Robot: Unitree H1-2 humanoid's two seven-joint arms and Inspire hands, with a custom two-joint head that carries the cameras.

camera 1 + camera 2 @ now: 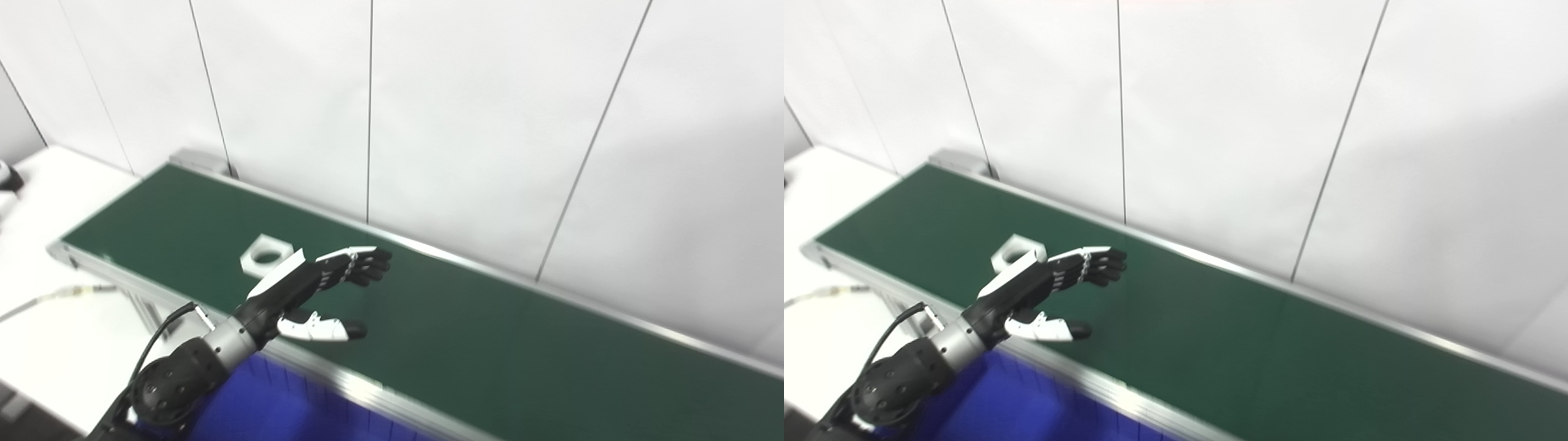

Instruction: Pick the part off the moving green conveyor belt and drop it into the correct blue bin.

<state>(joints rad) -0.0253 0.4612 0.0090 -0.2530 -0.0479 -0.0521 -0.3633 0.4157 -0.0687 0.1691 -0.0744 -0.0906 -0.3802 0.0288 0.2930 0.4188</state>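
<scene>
A white hexagonal part with a round hole [266, 254] lies on the green conveyor belt [465, 331], towards its left end. My left hand [315, 288] is stretched out over the belt, just right of and in front of the part, fingers apart and thumb spread, holding nothing. It partly hides the part in the right eye view [1012, 251]. A blue bin [275, 404] sits below the belt's near edge, under my left forearm. My right hand is not in view.
A white panelled wall [478, 122] runs right behind the belt. A white table [55, 184] lies to the left, with a cable [55, 297] across it and a dark object [7, 176] at its far left edge.
</scene>
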